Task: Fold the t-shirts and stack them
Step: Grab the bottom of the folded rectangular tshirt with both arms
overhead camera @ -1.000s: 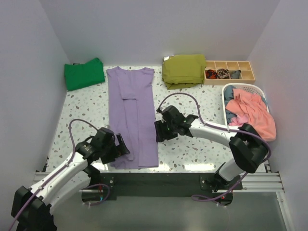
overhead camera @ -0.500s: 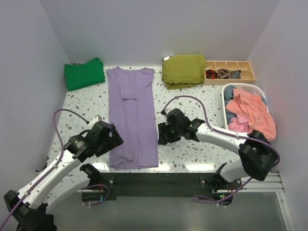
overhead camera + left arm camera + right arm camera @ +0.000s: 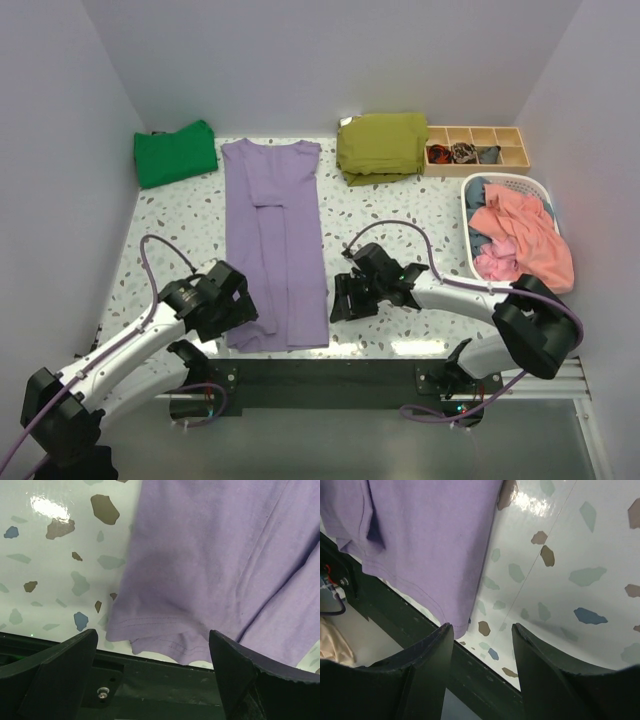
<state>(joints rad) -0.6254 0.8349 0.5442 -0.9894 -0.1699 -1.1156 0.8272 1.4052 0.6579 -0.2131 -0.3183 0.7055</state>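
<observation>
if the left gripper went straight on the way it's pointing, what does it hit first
Most likely the purple shirt: its near hem corner lies straight ahead between the fingers of the open left gripper, at the table edge. Depth is hard to judge.

Plain lavender-purple t-shirt (image 3: 275, 240), its hem stitched in the same purple, between the black left gripper (image 3: 238, 305) and the black right gripper (image 3: 340, 298). Under both is a glossy white table (image 3: 400, 215) flecked with brown, grey, teal and blue chips. Far ahead of the left gripper is a bright green t-shirt (image 3: 176, 152). Far ahead of the right gripper is an olive-green cloth (image 3: 382, 145) and a pale tan wooden tray (image 3: 478, 135). Ahead and to the right of the right gripper, a white basket (image 3: 545, 188) holds coral-pink fabric (image 3: 520, 235) over grey-blue fabric (image 3: 478, 190). The arms (image 3: 445, 285) are white with black joints and purple cables (image 3: 148, 262). The walls (image 3: 330, 60) are pale grey-lilac.
</observation>
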